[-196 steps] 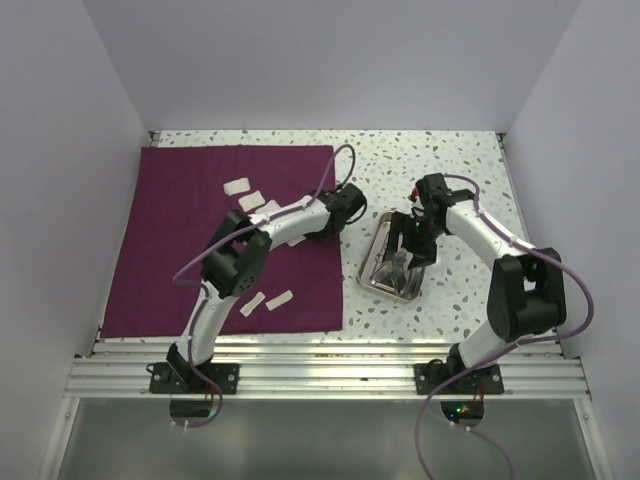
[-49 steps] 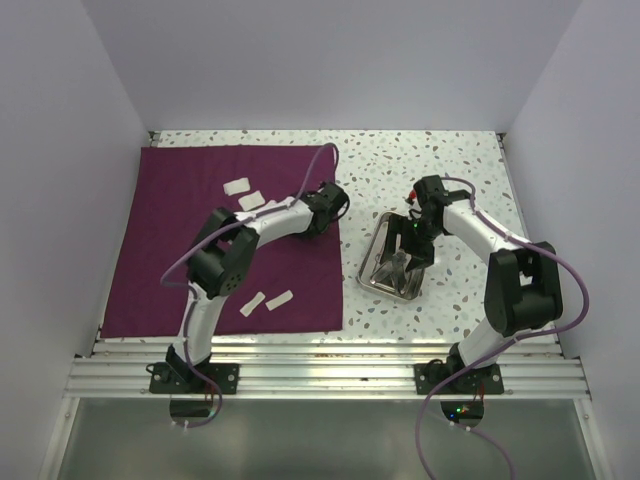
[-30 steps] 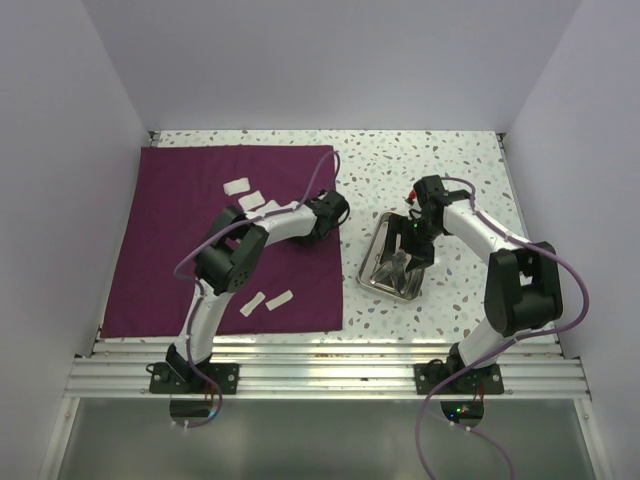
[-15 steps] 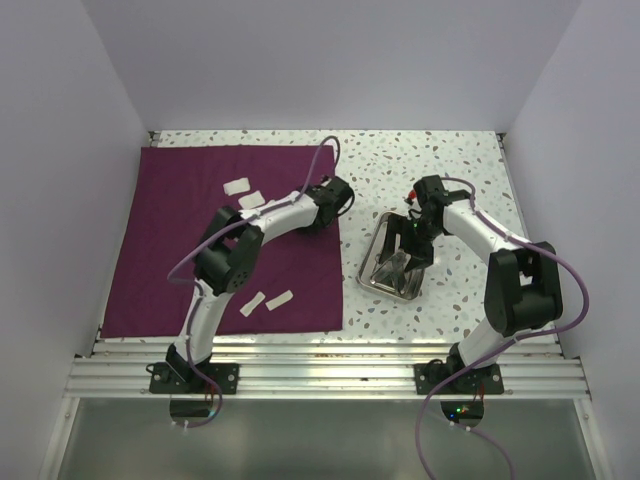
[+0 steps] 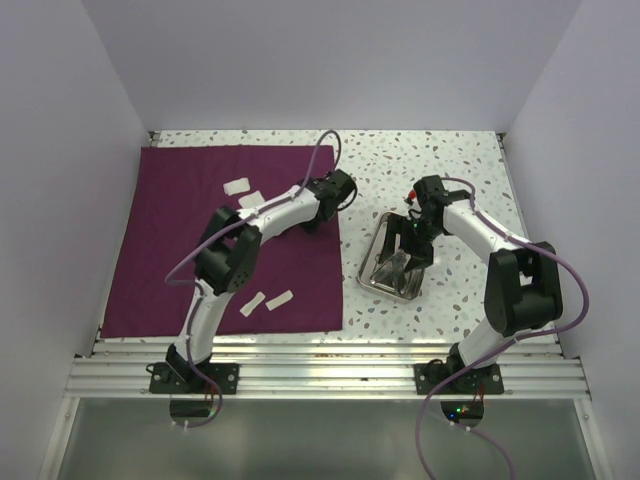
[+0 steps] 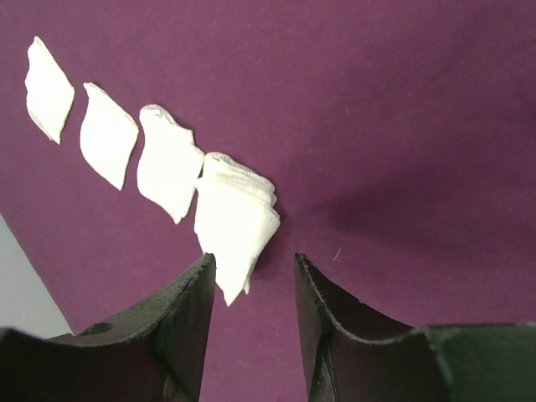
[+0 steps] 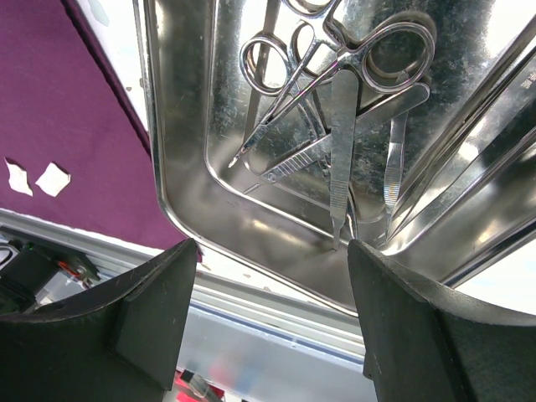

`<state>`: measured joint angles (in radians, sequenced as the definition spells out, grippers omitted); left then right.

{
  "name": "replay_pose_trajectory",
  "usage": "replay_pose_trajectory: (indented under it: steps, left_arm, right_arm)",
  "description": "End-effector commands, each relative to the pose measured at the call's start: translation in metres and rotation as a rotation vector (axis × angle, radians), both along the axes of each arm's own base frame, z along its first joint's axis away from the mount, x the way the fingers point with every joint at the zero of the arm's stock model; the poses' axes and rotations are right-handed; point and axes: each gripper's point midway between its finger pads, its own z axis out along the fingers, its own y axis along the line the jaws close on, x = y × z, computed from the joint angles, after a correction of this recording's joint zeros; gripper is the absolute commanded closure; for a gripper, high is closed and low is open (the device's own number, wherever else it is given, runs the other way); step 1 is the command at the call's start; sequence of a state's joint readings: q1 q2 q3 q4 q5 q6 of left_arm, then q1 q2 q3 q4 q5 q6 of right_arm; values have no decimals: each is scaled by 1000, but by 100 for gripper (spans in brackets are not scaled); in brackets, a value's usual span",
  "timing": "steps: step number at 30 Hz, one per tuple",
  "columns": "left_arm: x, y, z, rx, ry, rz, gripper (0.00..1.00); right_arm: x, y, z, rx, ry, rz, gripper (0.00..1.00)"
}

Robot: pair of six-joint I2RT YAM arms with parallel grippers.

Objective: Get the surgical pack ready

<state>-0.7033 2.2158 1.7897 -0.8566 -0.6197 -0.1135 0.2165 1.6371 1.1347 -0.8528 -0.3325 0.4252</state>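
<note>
Fingers of the left tool are shown parted to a moderate gap, with nothing gripped, just above the maroon cloth. One corner of the nearest gauze pad is seen lying on the cloth between the fingers, close to one of them, and three further pads are ranged beside it in a row. Two more pads are seen near the cloth's near edge. The right tool is held wide open above the steel tray, in which scissors and tweezers are piled together. The tray is set on the speckled tabletop just beside the cloth's right edge, with a strip of tabletop showing between them.
</note>
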Motion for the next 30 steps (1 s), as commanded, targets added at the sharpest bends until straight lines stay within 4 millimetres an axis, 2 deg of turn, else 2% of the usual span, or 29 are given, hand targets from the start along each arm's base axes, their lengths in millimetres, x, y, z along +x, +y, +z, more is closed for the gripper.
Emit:
replay_pose_trajectory:
  steps: [1, 16, 24, 30]
  left_arm:
    - [5, -1, -2, -7, -1, 28, 53]
    - [11, 26, -31, 49, -3, 69, 55]
    - [20, 27, -32, 43, -31, 73, 59]
    - [20, 36, -41, 60, -19, 83, 64]
  right_arm:
    - [-1, 2, 8, 22, -20, 15, 23]
    - [-1, 2, 9, 18, -21, 22, 23]
    - [-1, 1, 9, 15, -15, 16, 23]
    - [-2, 1, 8, 13, -14, 15, 23]
